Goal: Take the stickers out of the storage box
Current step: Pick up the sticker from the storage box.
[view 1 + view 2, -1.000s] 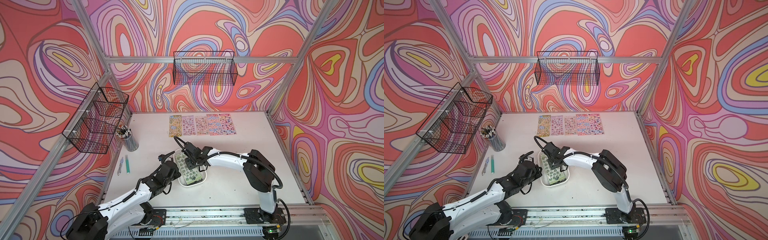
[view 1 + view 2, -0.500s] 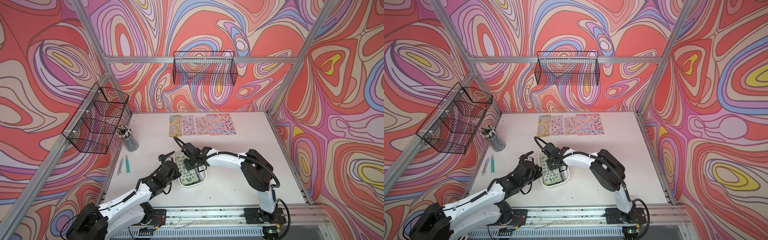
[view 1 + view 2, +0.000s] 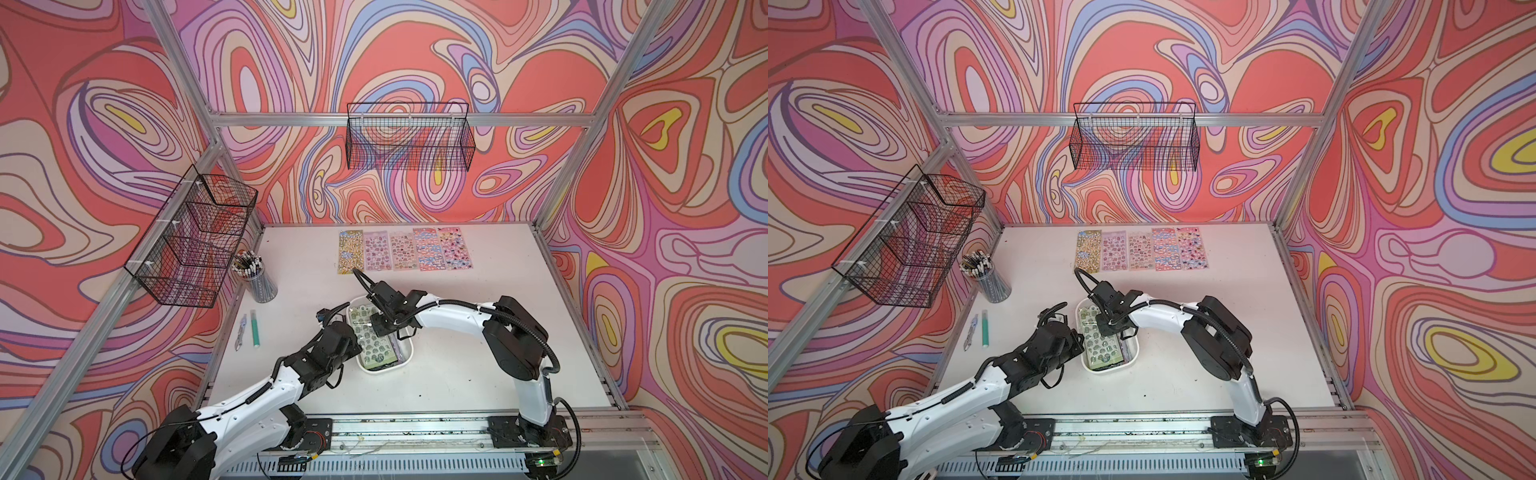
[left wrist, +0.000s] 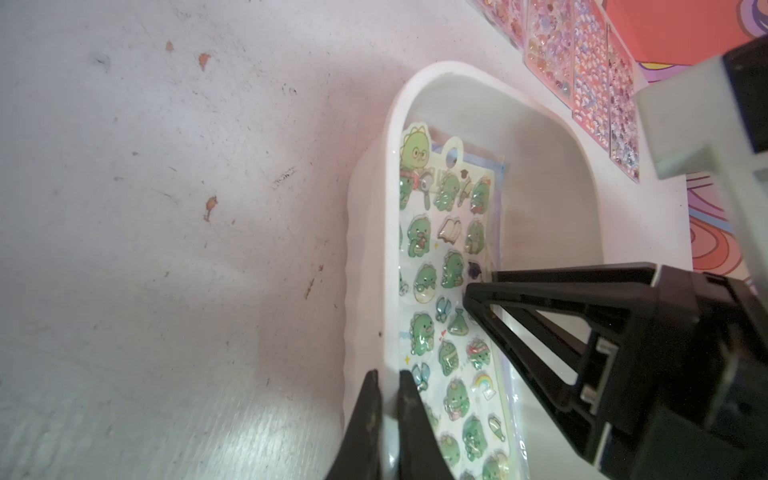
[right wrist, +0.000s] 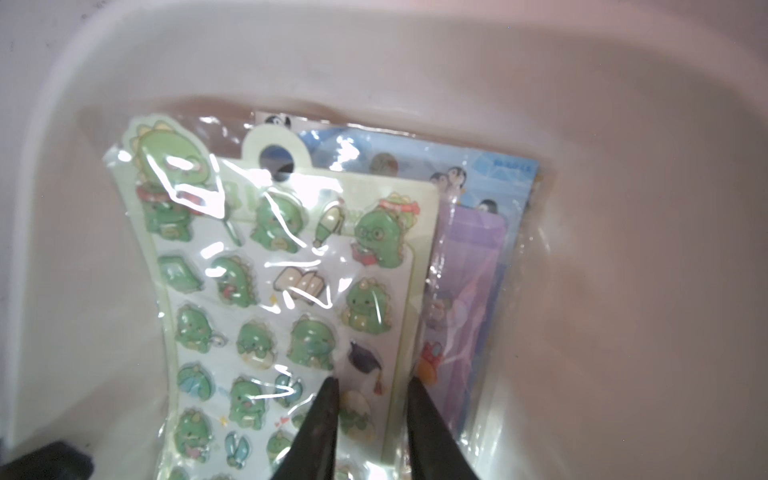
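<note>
Storage box (image 3: 410, 348): white, near the middle of the table. Left gripper (image 4: 388, 382) clamped on its long wall, likely to steady it.
Stickers (image 3: 376, 347): stacked inside, green dinosaur sheet (image 5: 270, 291) uppermost. Right gripper (image 5: 373, 384): jaws slightly apart, astride that sheet's long edge, not yet pinching.
Five sheets (image 3: 405, 251): rowed along the far edge, presumably already removed.

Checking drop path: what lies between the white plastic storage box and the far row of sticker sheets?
Bare white tabletop under a black cable loop, in both top views.
</note>
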You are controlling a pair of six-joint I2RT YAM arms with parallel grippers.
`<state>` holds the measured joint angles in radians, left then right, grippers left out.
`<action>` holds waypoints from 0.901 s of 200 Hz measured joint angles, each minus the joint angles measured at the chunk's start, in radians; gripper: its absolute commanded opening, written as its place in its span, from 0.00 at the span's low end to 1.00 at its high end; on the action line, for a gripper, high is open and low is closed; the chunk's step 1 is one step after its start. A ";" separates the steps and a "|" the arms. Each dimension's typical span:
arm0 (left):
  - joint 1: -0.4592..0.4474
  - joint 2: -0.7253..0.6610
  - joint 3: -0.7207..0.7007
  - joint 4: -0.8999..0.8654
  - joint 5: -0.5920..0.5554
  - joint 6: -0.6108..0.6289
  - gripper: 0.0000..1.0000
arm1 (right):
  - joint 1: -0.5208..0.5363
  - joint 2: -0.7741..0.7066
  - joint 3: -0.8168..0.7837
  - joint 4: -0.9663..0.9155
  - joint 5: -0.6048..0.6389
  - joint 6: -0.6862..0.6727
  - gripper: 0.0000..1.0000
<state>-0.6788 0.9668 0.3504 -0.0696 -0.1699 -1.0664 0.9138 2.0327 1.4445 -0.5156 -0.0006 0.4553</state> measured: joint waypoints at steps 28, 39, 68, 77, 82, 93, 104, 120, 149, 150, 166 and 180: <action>0.000 0.006 0.000 0.010 -0.002 0.000 0.10 | -0.027 -0.008 -0.021 0.031 -0.048 0.007 0.22; 0.000 0.010 0.000 0.014 -0.003 0.000 0.10 | -0.039 -0.016 -0.034 0.045 -0.070 0.010 0.20; 0.000 0.011 0.000 0.015 -0.003 0.000 0.10 | -0.066 -0.032 -0.063 0.077 -0.119 0.020 0.15; 0.000 0.011 0.000 0.015 -0.003 0.000 0.10 | -0.072 -0.034 -0.068 0.084 -0.130 0.024 0.13; 0.000 0.011 0.000 0.015 -0.003 0.000 0.10 | -0.076 -0.034 -0.071 0.088 -0.137 0.026 0.12; 0.000 0.011 0.000 0.015 -0.003 0.000 0.10 | -0.080 -0.034 -0.073 0.093 -0.146 0.029 0.11; 0.000 0.011 0.000 0.016 -0.003 0.000 0.10 | -0.084 -0.034 -0.077 0.097 -0.153 0.030 0.09; 0.000 0.011 0.000 0.015 -0.003 0.000 0.10 | -0.085 -0.034 -0.078 0.097 -0.158 0.032 0.06; 0.000 0.010 0.000 0.015 -0.003 0.000 0.10 | -0.086 -0.034 -0.080 0.099 -0.158 0.036 0.03; 0.000 0.010 0.000 0.015 -0.003 0.000 0.10 | -0.086 -0.034 -0.080 0.099 -0.158 0.037 0.03; 0.000 0.010 0.000 0.015 -0.003 0.000 0.10 | -0.086 -0.034 -0.080 0.100 -0.159 0.036 0.02; 0.000 0.010 0.000 0.015 -0.003 0.000 0.10 | -0.086 -0.034 -0.080 0.100 -0.159 0.036 0.00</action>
<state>-0.6785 0.9771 0.3504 -0.0544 -0.1730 -1.0668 0.8276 1.9987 1.3640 -0.4152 -0.1593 0.4915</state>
